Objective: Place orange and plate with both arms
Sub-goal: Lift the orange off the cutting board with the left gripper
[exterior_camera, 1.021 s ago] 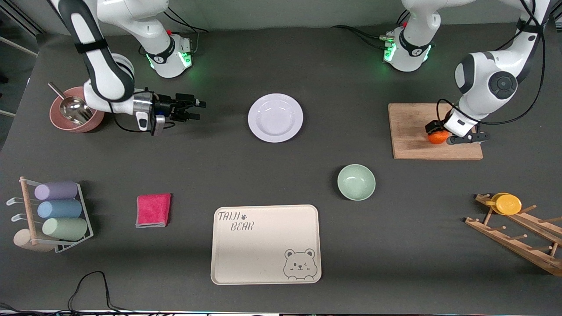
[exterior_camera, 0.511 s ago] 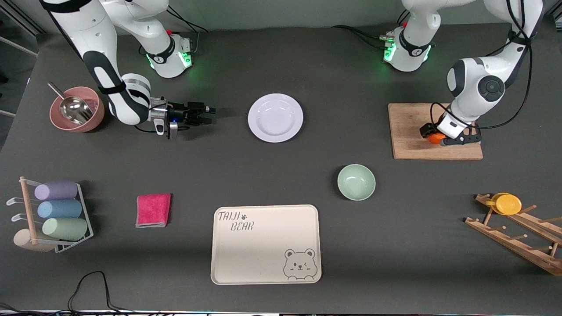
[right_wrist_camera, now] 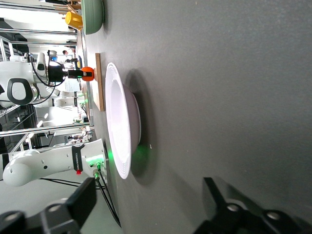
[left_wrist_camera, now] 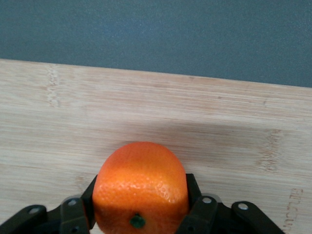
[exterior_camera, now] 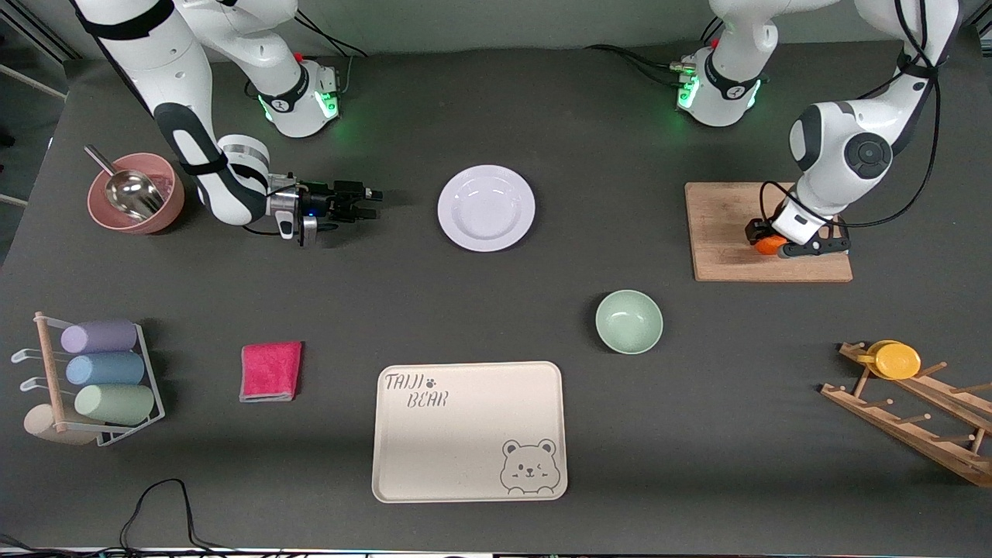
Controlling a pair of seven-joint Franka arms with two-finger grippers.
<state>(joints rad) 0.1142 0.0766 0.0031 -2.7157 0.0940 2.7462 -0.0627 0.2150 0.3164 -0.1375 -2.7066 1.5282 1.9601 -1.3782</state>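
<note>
The orange [exterior_camera: 767, 246] sits on the wooden cutting board [exterior_camera: 725, 232] at the left arm's end of the table. My left gripper [exterior_camera: 769, 242] is shut on it; in the left wrist view both black fingers press against the sides of the orange [left_wrist_camera: 140, 185]. The white plate [exterior_camera: 486, 208] lies flat near the middle of the table. My right gripper [exterior_camera: 374, 204] is open, low over the table, beside the plate toward the right arm's end and apart from it. In the right wrist view the plate [right_wrist_camera: 119, 126] shows edge-on ahead of the right gripper [right_wrist_camera: 148, 200], which holds nothing.
A mint-green bowl [exterior_camera: 628, 321] and a cream bear tray [exterior_camera: 469, 431] lie nearer the front camera than the plate. A pink cloth [exterior_camera: 270, 371], a cup rack [exterior_camera: 93, 380], a pink bowl with a scoop [exterior_camera: 136, 203] and a wooden rack with a yellow cup [exterior_camera: 899, 360] stand around.
My left gripper has lowered over the orange and shut on it. My right gripper has moved a little along the table toward the plate.
</note>
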